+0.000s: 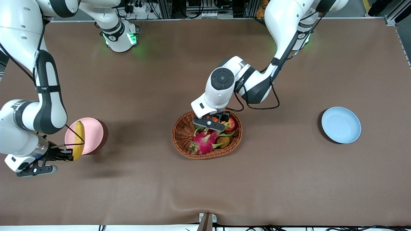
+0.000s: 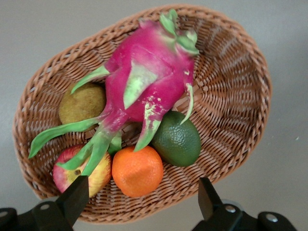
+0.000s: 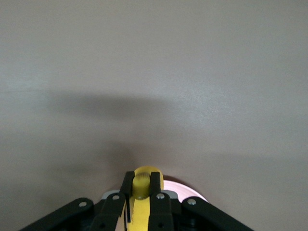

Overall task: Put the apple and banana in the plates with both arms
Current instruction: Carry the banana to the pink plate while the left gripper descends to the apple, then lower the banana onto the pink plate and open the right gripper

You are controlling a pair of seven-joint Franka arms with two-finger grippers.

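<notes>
Bright, even overhead light; no glare on matte brown table cloth (image 1: pixel 205 186). Soft shadows: right arm (image 1: pixel 48 106) casts wide dim patch over cloth beside pink plate (image 1: pixel 93 133); blue plate (image 1: pixel 341 125) has thin dark edge shadow. Green LED glow at both arm bases. Left wrist view sharp, colours vivid. Right wrist view dimmer, broad blurred shadow band.

The setting was judged a robotics laboratory. A table (image 1: pixel 205 192) covered in brown cloth was found between aluminium framing (image 1: pixel 396 14) and cabling (image 1: pixel 141 8). Two arm bases (image 1: pixel 120 38) lit green were mounted along the table's edge, beside equipment racks (image 1: pixel 205 9).
</notes>
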